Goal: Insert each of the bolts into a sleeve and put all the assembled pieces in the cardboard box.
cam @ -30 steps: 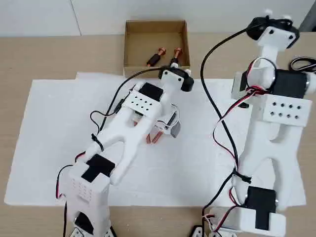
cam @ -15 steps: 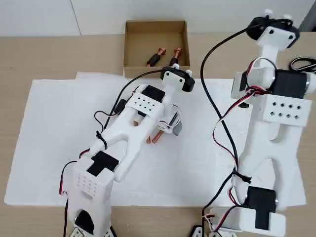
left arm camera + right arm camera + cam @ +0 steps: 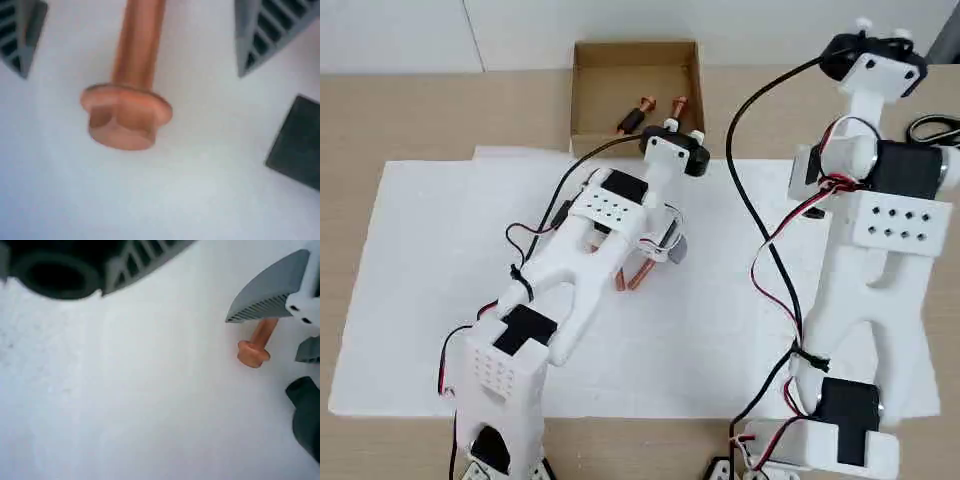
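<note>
Pincer (image 3: 132, 70) on left arm straddles bolt (image 3: 127, 117), jaws spread wide

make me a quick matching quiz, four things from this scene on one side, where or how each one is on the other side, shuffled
Things
1. loose bolt
2. assembled pieces
3. cardboard box
4. left claw

Place or state
a. on the table, at the far edge of the white sheet
b. open, one finger on each side of the bolt
c. lying on the white sheet
d. inside the box

Pairs: 1-c, 2-d, 3-a, 4-b
</note>
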